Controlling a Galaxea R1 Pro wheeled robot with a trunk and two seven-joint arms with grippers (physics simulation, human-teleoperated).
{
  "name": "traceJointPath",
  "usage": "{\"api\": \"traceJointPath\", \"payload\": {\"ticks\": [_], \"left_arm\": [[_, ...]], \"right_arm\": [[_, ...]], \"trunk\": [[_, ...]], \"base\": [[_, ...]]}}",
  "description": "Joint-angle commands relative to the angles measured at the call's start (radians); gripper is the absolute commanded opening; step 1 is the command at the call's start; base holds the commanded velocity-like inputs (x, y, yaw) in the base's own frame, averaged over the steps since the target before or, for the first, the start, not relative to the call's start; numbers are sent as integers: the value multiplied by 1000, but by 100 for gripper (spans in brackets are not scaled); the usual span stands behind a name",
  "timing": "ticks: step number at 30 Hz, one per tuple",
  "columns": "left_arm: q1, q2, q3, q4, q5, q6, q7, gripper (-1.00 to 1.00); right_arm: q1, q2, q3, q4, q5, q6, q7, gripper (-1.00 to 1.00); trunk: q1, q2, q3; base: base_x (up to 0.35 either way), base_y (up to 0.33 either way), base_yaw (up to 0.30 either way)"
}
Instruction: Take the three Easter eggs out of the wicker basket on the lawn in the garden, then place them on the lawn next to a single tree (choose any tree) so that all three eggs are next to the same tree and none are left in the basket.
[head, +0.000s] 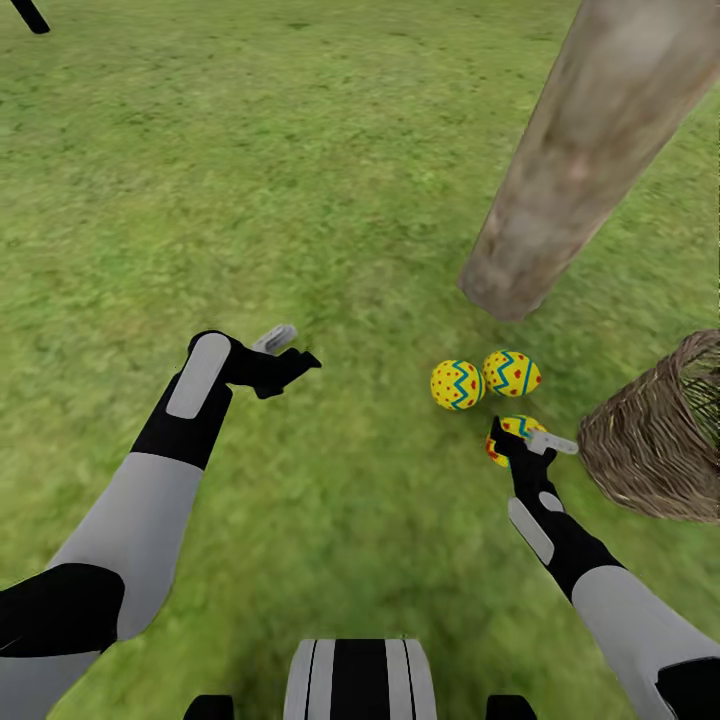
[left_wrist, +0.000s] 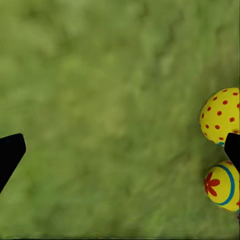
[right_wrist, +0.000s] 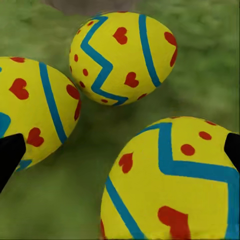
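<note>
Two Easter eggs (head: 457, 385) (head: 511, 373), yellow with blue zigzags and red marks, lie on the lawn (head: 300, 200) just in front of the tree (head: 570, 180) trunk's base. The third egg (head: 522, 424) lies a little nearer to me, with my right gripper (head: 515, 440) right at it. In the right wrist view this egg (right_wrist: 170, 180) sits large between the spread fingertips (right_wrist: 9, 156), and the gripper (right_wrist: 120, 152) is open. The wicker basket (head: 650, 440) stands upright at the right. My left gripper (head: 290, 358) hovers open over grass, left of the eggs (left_wrist: 222, 117).
The pale mottled trunk leans across the upper right of the head view. The basket lies close beside my right forearm. A dark object (head: 30, 15) sticks in at the far top left. Grass stretches away to the left and ahead.
</note>
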Motion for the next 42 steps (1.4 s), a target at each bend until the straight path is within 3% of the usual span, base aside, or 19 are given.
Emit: {"api": "traceJointPath", "payload": {"ticks": [1, 7, 9, 10, 13, 16, 20, 24, 28, 34, 35, 38, 42], "left_arm": [[-1, 0, -1, -1, 11, 0, 12, 100], [10, 0, -10, 0, 8, -10, 15, 100], [93, -2, -25, -14, 4, -12, 14, 100], [108, -2, -34, -19, 4, -12, 14, 100], [181, 0, -127, -53, -1, -37, 16, 100], [218, 0, -192, -61, -4, -132, 15, 100], [251, 4, -264, -53, 0, -222, 13, 100], [308, 11, -282, -33, 0, -248, 15, 100], [320, 13, -283, 17, 1, -251, 13, 100], [349, 13, -283, 77, -2, -252, 14, 100], [388, 40, -284, 90, -3, -333, 12, 100], [397, 68, -284, 96, -1, -340, 12, 100], [421, 75, -284, 109, -11, -341, 13, 100]], "right_arm": [[0, -2, 9, -29, -6, -5, -18, 100], [3, 11, 17, -87, -3, 5, -62, 100], [17, 19, 18, -175, -4, 71, -82, 100], [23, 20, 18, -195, -4, 91, -85, 100], [114, 25, 19, -369, -5, 208, -99, 100], [190, 35, 28, -499, -6, 252, -110, 100], [260, 41, 63, -585, -6, 271, -107, 100], [286, 42, 98, -604, -6, 271, -103, 100], [302, 41, 117, -620, -6, 254, -104, 100], [321, 42, 125, -639, -6, 156, -105, 100], [350, 42, 127, -642, -6, 85, -97, 100], [354, 42, 155, -643, -6, 59, -98, 100], [356, 42, 171, -644, -5, 53, -101, 100]], "trunk": [[-1, 0, -1], [-1, 0, -1], [-1, 0, -1], [-1, 0, 3], [-3, 1, 15], [-4, 1, 26], [-6, 2, 42], [-7, 3, 57], [-9, 4, 73], [-12, 6, 96], [-12, 6, 101], [-14, 7, 117], [-16, 7, 139]], "base": [[-336, 0, 0], [-244, -11, 0], [-24, -3, 0], [-11, -2, 0], [-5, -1, 0], [-1, 0, 0], [0, 0, 0], [-63, 0, 0], [-299, 0, 0], [-338, 0, 0], [-343, 0, 0], [-343, 0, 0], [-343, 0, 0]]}}
